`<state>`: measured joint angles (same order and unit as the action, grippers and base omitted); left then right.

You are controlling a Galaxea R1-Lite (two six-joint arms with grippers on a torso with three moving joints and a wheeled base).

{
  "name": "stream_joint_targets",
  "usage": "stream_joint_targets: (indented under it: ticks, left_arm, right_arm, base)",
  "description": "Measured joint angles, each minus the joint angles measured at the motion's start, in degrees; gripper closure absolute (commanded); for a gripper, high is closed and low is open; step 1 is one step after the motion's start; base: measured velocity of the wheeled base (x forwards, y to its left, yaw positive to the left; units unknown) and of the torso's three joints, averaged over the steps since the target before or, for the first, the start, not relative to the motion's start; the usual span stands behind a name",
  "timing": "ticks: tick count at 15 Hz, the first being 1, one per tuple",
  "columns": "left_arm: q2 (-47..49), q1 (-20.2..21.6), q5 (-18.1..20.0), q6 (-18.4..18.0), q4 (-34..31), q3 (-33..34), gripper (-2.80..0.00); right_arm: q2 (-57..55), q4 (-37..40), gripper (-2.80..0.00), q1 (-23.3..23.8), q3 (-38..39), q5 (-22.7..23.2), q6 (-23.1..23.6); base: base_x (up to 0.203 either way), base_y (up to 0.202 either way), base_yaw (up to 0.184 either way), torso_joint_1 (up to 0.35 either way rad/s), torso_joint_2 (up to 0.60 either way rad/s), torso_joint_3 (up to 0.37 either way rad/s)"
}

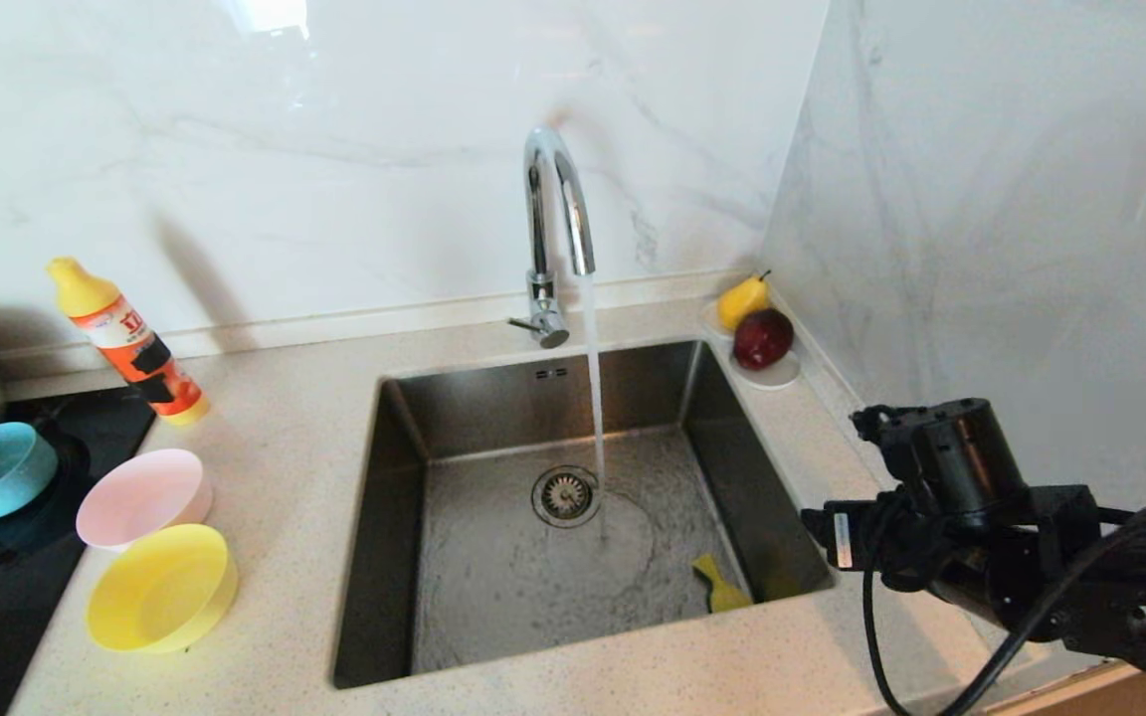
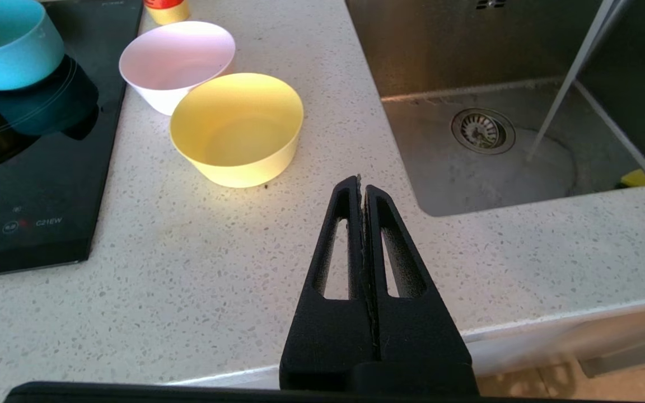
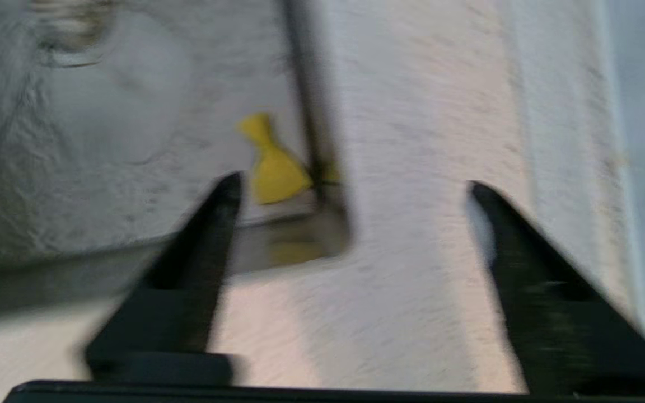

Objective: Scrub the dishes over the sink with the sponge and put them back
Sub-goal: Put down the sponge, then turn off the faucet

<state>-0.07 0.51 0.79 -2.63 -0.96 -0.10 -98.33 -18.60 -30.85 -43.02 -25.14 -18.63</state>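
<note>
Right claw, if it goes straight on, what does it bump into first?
Probably the countertop beside the sink. The open right claw points there; the sponge lies off to one side.

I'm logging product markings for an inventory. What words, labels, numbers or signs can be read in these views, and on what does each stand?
"C21EW": white print on the front edge of the black glass cooktop, beside small round control symbols.
Orange label of the yellow-capped detergent bottle: bold white characters, too small to read.
White sticker on the right arm: too small to read.
Three plastic bowls, steel sink, chrome faucet: no text visible.
</note>
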Motion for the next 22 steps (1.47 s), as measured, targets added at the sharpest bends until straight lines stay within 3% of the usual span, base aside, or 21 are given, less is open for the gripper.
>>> stream_joint_targets:
  ticks: [4,6,12,16,20,22]
  left_arm:
    - [0.0,0.0,0.0,0.0,0.0,0.0,0.0]
    - [0.0,0.0,0.0,0.0,0.0,0.0,0.0]
    - [0.0,0.0,0.0,0.0,0.0,0.0,0.0]
    - [0.0,0.0,0.0,0.0,0.0,0.0,0.0]
    - [0.0,0.0,0.0,0.0,0.0,0.0,0.0]
    - [0.0,0.0,0.0,0.0,0.0,0.0,0.0]
  right_arm:
    - [6.6,-0.8,0.0,-8.4,2.7,1.0,4.2]
    - [10.9,-1.0,0.0,-11.9,3.5,3.6,5.0]
    - [26.7,0.0,0.0,-14.6,7.8,20.5,13.3]
    - [35.5,0.0,0.0,-9.4,13.1,35.5,18.2]
    - [43.6,-0.3,0.0,3.7,19.9,51.9,25.5]
    - [47.7,-0.1,0.0,10.0,23.0,57.1,26.0]
  base:
    - [0.0,0.0,0.0,0.0,0.0,0.0]
    - [0.0,0.0,0.0,0.0,0.0,0.0]
    - [0.0,0.0,0.0,0.0,0.0,0.0]
    - [0.0,0.0,0.0,0.0,0.0,0.0]
    - [0.0,0.0,0.0,0.0,0.0,0.0]
    - [0.0,0.0,0.0,0.0,0.0,0.0]
